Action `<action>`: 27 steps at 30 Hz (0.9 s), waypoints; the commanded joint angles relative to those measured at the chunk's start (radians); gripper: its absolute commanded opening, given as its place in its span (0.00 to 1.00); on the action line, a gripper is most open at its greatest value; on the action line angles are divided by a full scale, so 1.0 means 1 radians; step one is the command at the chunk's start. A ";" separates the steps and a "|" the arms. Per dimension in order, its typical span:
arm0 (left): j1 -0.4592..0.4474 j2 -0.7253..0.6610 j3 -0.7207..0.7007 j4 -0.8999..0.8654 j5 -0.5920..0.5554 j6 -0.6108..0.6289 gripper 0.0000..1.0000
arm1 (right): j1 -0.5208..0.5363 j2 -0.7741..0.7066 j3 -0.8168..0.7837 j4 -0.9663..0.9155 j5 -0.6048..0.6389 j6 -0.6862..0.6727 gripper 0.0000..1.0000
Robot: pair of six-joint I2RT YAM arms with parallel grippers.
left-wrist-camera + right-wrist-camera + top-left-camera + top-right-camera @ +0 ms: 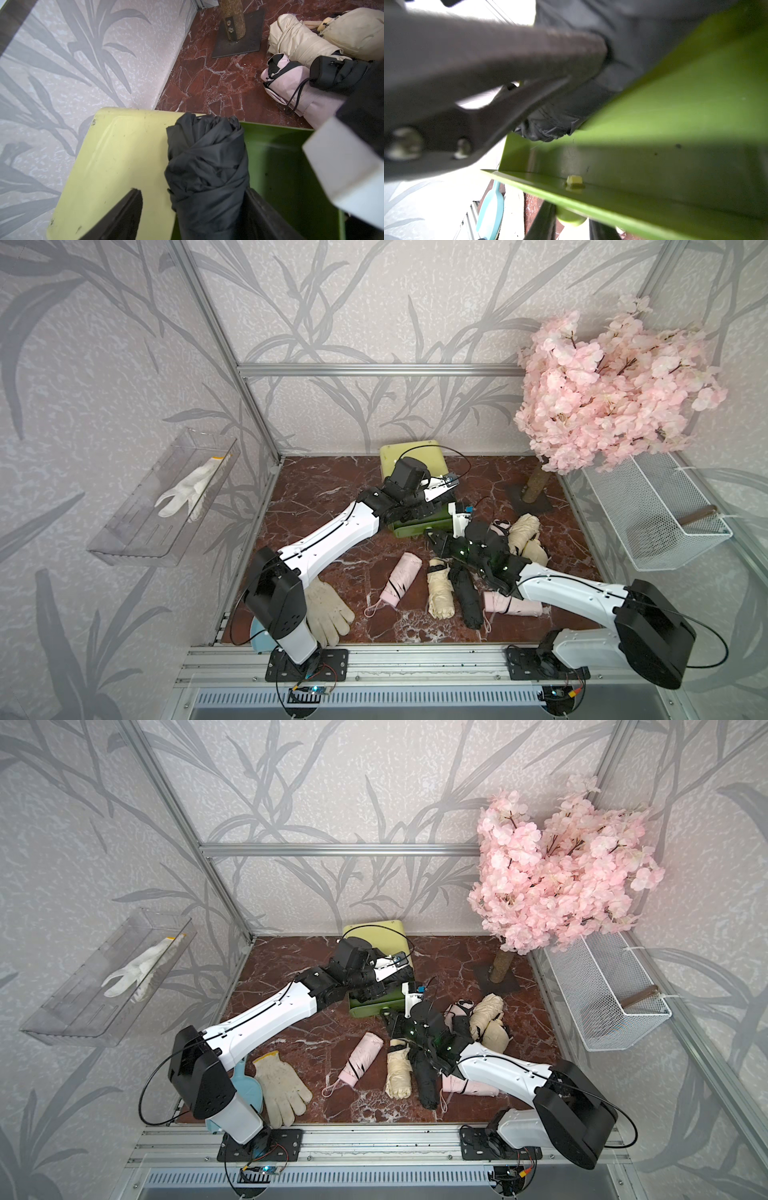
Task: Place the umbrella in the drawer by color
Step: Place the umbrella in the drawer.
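Left gripper [192, 191]: jaws spread, one finger clear of the black umbrella [207, 166] between them. Umbrella sits in the pulled-out green drawer [291, 166], against the yellow chest [124, 155]. Right gripper [572, 224]: pinching the drawer's knob [566, 217]. Pink umbrella [291, 91] lies nearby.

— Entry one?
— Green drawer [675, 108], inner walls in view. Pale stud [574, 180] on the front wall, round pale-green knob [569, 217] on its outer face.
— What has the knob?
— Right gripper [571, 224], clamped on the knob, one dark finger on each side.
— Entry two?
— Black umbrella [591, 99], folded, its end against the drawer's rim. A dark blurred finger [519, 52] touches its side.
— Remainder?
— Light-blue plastic tool [491, 209] and red marble tabletop [530, 207], beyond the drawer.
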 commanded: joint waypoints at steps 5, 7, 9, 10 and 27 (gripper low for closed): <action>-0.001 -0.104 0.022 -0.065 -0.035 -0.040 0.80 | -0.003 0.006 -0.014 -0.107 -0.010 -0.017 0.07; 0.000 -0.117 0.011 -0.058 -0.058 -0.067 0.79 | -0.003 0.007 -0.011 -0.108 -0.011 -0.018 0.07; 0.000 -0.128 0.014 -0.058 -0.073 -0.122 0.78 | -0.003 0.009 -0.008 -0.110 -0.011 -0.018 0.07; 0.000 -0.131 0.015 -0.057 -0.075 -0.150 0.78 | -0.003 0.010 -0.008 -0.110 -0.013 -0.018 0.07; -0.002 -0.407 -0.206 -0.024 -0.260 -0.823 0.66 | -0.004 0.027 0.069 -0.147 0.000 -0.027 0.07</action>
